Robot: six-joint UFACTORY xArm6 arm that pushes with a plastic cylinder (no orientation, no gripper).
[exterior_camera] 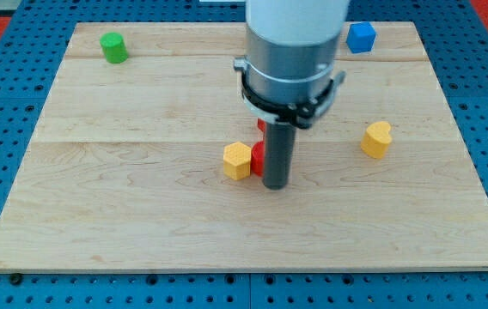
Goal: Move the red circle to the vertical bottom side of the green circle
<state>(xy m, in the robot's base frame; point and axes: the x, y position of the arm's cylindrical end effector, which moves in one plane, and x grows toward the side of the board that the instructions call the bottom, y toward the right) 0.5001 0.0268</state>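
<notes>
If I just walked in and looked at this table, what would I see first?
First you'd see my big grey-and-white arm coming down from the view's top, with my tip on the wooden board near its middle. Tucked right against the tip's left is the red circle, mostly hidden, with a yellow block beside it. Far off at the view's top left sits the green circle.

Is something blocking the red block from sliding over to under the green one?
Yes. A yellow block sits right against the red circle on the view's left, the side toward the green circle. My tip is at the red circle's right side.
</notes>
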